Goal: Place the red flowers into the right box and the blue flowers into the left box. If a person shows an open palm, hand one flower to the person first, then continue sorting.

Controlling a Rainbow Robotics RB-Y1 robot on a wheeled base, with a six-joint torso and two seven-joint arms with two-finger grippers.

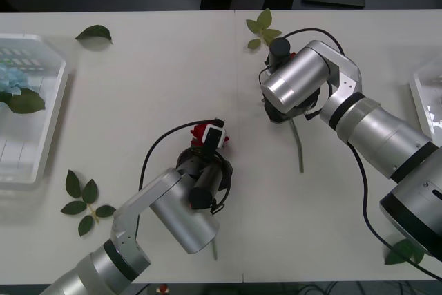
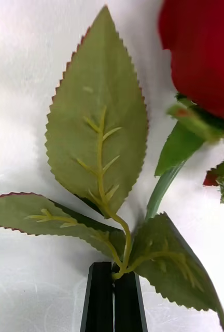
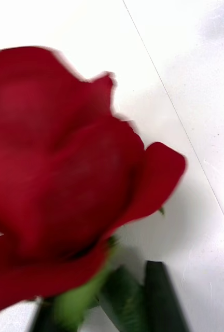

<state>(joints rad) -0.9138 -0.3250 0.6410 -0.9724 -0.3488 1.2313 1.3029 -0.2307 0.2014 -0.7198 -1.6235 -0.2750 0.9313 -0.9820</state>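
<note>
A red rose (image 3: 65, 171) is sitting at the left gripper (image 3: 101, 306), its green stem base between the black jaws, which are closing narrowly on it above the white worktop (image 1: 159, 81). Another rose's (image 2: 205, 57) leaf stalk (image 2: 123, 254) is being pinched tight in the right gripper (image 2: 113, 295), bloom lying just beyond the jaws.
</note>
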